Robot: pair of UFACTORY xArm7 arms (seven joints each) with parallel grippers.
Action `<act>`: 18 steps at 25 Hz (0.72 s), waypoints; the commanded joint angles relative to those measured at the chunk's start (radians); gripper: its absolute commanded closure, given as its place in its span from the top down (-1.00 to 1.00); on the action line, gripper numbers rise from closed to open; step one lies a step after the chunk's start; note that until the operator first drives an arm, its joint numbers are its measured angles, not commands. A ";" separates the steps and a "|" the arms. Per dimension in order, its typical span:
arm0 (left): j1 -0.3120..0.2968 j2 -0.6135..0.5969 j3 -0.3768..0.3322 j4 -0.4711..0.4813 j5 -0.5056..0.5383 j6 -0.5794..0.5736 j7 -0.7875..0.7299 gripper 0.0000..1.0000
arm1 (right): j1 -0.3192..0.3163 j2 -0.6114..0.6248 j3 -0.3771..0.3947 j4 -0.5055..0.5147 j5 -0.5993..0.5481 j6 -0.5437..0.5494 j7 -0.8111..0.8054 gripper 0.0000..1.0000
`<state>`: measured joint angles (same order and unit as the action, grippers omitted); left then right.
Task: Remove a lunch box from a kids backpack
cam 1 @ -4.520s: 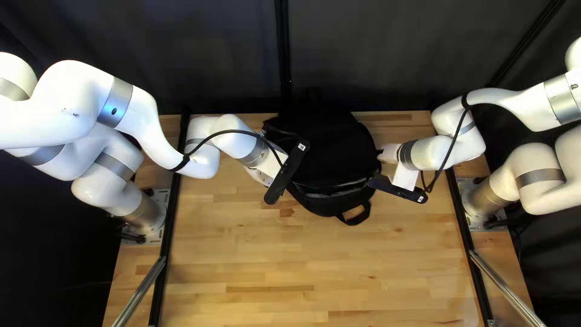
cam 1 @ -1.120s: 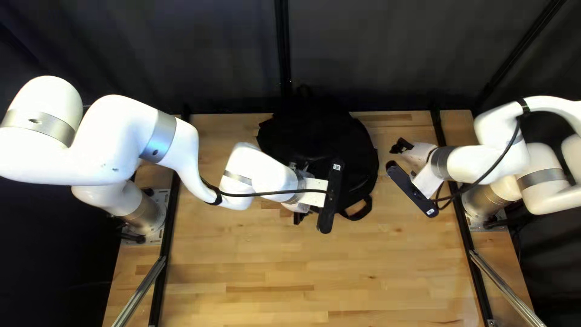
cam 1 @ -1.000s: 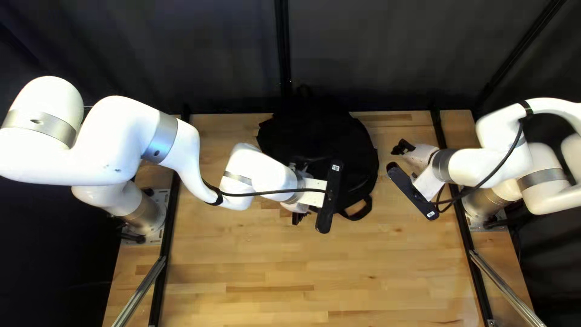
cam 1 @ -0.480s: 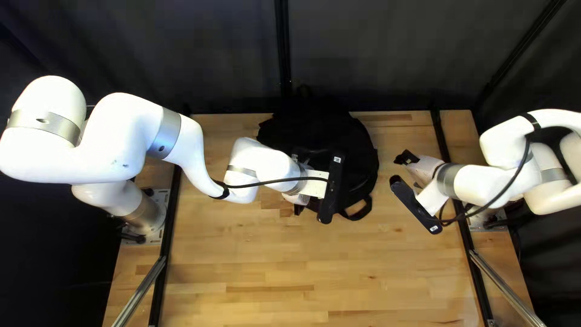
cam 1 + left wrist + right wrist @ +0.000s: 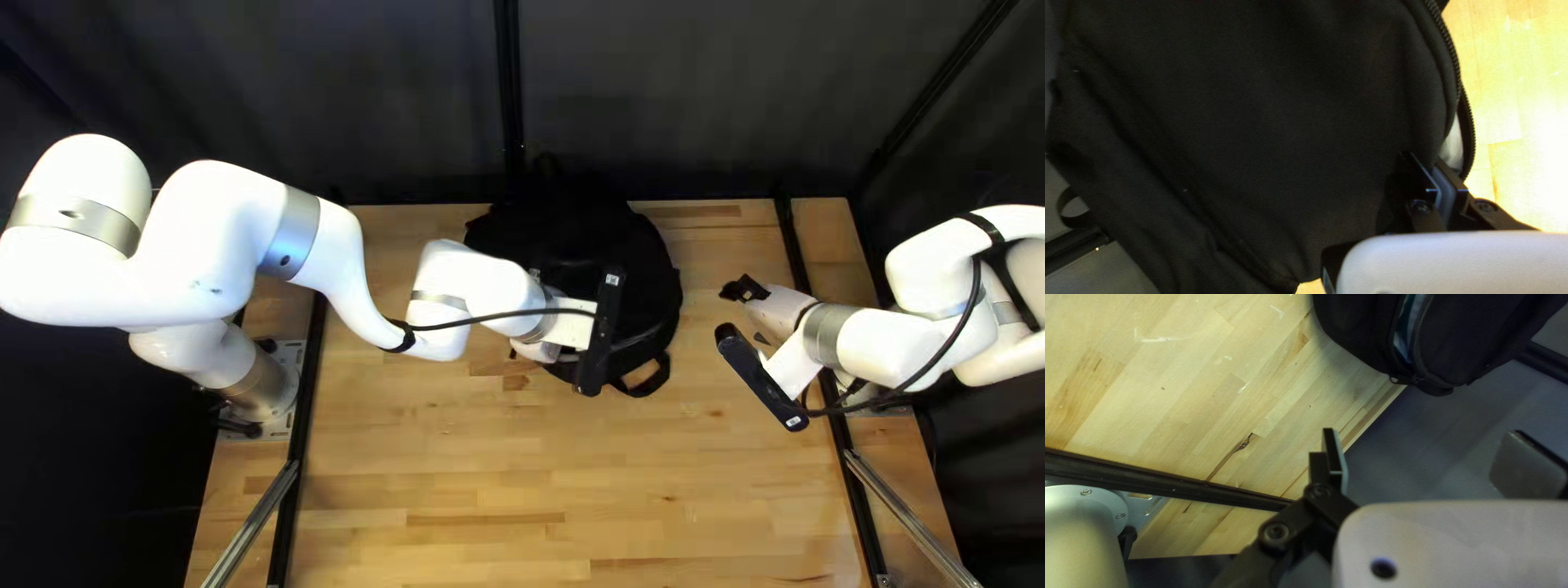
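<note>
The black backpack point(image 5: 566, 234) lies near the table's far edge. Over its near part is my left gripper point(image 5: 574, 325), its fingertips hidden. In the left wrist view the left gripper point(image 5: 1433, 161) pinches the edge of the backpack's flap point(image 5: 1421, 114), beside the zipper opening. Something pale point(image 5: 1452, 147) shows inside that opening. To the right of the backpack, apart from it, hangs my right gripper point(image 5: 746, 291). Its wrist view shows the right gripper point(image 5: 1421, 457) wide open with nothing between its fingers; ahead, the backpack point(image 5: 1475, 337) has a pale blue strip in its opening. I cannot make out a lunch box.
A carry loop point(image 5: 648, 379) sticks out at the backpack's near side. Black rails point(image 5: 302, 436) run along the table's left and right sides. The right arm's base point(image 5: 1080, 528) stands beside the rail in the right wrist view. A dark curtain point(image 5: 675, 98) hangs behind.
My left gripper has shifted a little to the right over the backpack's near part, its fingers still closed. The right one has backed away from the bag toward the right and nearer the front.
</note>
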<state>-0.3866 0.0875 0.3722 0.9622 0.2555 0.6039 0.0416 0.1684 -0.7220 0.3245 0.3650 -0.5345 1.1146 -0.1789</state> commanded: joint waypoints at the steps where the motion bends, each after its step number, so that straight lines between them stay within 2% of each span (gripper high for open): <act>1: 0.002 -0.020 0.002 -0.005 -0.037 -0.007 -0.040 -1.00 | 0.011 0.068 0.079 0.043 0.017 0.018 0.078 1.00; 9: -0.039 -0.074 -0.032 -0.019 0.006 -0.030 -0.234 -1.00 | -0.008 0.213 0.233 0.163 0.001 0.076 0.247 1.00; 13: -0.059 -0.072 -0.049 -0.005 0.034 -0.032 -0.317 -1.00 | -0.028 0.261 0.265 0.182 -0.037 0.059 0.304 1.00; 18: -0.076 -0.094 -0.069 -0.014 0.145 -0.023 -0.493 -1.00 | -0.063 0.315 0.280 0.174 -0.113 0.001 0.363 1.00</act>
<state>-0.4512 0.0061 0.3169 0.9539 0.3408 0.5750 -0.3612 0.1245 -0.4354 0.5958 0.5403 -0.6082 1.1433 0.1565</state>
